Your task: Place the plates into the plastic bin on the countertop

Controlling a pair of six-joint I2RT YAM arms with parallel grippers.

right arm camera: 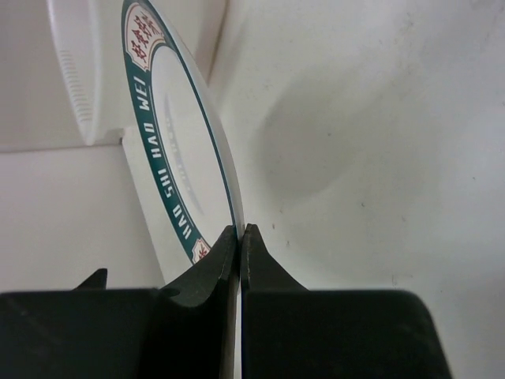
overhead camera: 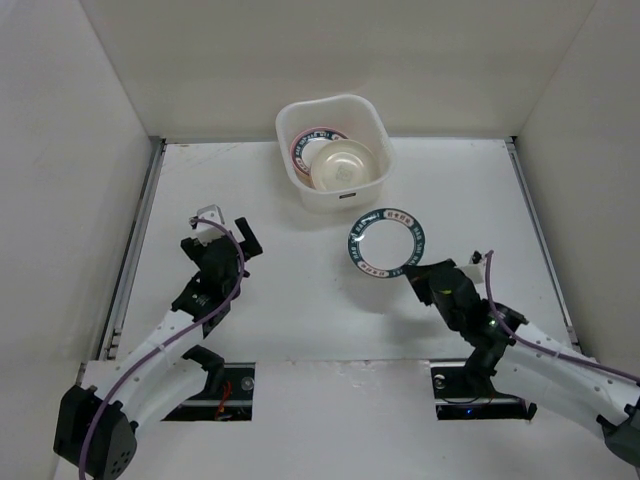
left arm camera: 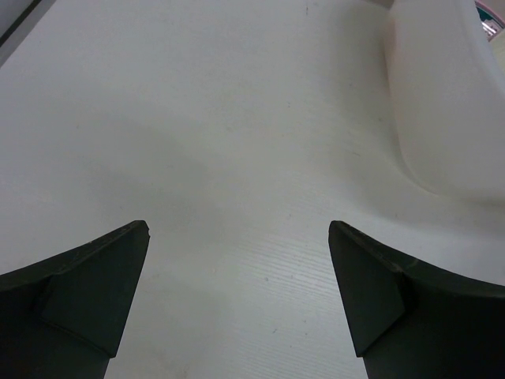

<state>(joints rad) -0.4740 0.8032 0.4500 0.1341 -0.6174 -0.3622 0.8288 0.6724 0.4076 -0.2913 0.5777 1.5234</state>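
Teal-rimmed plate (overhead camera: 387,241): pinched at its near rim by the right jaws, which are closed almost together on the thin edge. It sits right of table centre, just short of the plastic bin (overhead camera: 330,200) at the far edge. Judged stiff, light, glazed, slippery and breakable; a rim grip may let it pivot. The bin holds a cream plate (overhead camera: 343,165) over another plate (overhead camera: 305,142), narrowing the landing space. Its tall near wall stands in the way. Left jaws stand wide and empty, toward the left edge.
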